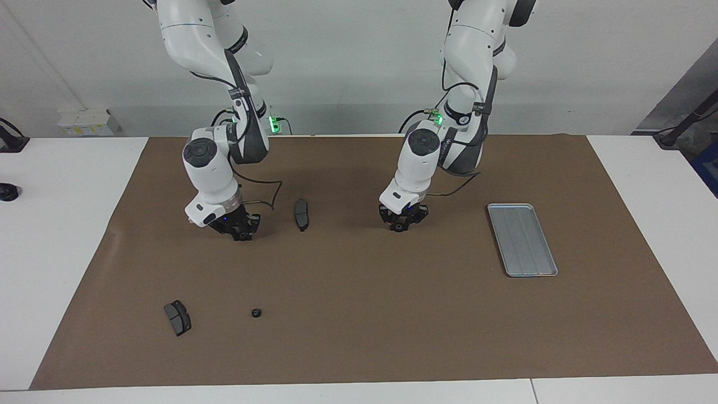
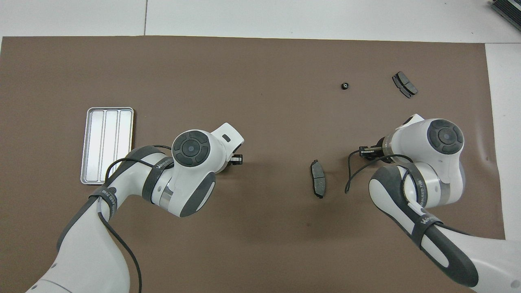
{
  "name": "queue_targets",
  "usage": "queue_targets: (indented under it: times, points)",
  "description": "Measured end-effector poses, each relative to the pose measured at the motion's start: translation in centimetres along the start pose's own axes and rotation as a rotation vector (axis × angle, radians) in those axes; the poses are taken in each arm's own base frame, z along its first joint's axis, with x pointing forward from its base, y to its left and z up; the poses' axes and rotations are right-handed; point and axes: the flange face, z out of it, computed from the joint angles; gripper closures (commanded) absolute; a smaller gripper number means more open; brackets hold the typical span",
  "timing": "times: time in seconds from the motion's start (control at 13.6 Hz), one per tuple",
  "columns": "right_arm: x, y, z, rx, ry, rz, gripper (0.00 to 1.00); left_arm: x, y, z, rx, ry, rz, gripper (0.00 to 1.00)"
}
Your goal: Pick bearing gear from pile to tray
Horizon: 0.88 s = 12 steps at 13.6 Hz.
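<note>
Gear [image 1: 256, 312] lies loose far from the robots, near a pad [image 1: 178, 317], well apart from the tray [image 1: 522, 240]. Right gripper [image 1: 242, 235] and left gripper [image 1: 399, 225] hover low; jaw state unreadable. Risk: tiny gear rolls off or slips.

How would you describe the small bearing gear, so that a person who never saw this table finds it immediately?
Start at the right arm's end of the brown mat, away from the tray. Two dark parts lie there, farther from the robots than the right gripper. The bearing gear is the tiny round black one; the brake pad beside it is bigger, flat and grey.
</note>
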Motion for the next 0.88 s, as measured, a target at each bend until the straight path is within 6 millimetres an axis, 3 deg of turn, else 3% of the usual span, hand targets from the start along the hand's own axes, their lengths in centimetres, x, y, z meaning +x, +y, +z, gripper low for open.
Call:
queue_targets:
  times: [0.07, 0.15, 0.29, 0.44, 0.66, 0.88]
  points:
    - [0.0, 0.0, -0.2, 0.0, 0.003, -0.001, 1.0, 0.0, 0.0, 0.0, 0.0, 0.0, 0.0, 0.98]
    - [0.1, -0.2, -0.5, 0.0, 0.01, -0.003, 1.0, 0.0, 0.0, 0.0, 0.0, 0.0, -0.001, 1.0]
    - [0.5, -0.6, -1.9, 0.0, 0.038, -0.007, 1.0, 0.6, -0.2, -0.5, -0.003, 0.01, -0.008, 1.0]
    - [1.1, -1.6, -3.8, -0.001, 0.06, 0.0, 1.0, 2.6, -1.5, -2.3, -0.009, 0.03, -0.041, 1.0]
    - [2.3, -4.8, -6.7, 0.013, 0.08, 0.039, 1.0, 6.9, -6.0, -6.3, 0.0, 0.032, -0.122, 1.0]
    - [2.6, -9.8, -8.4, 0.065, 0.098, 0.108, 1.0, 9.5, -12.9, -9.8, 0.023, -0.002, -0.146, 1.0]
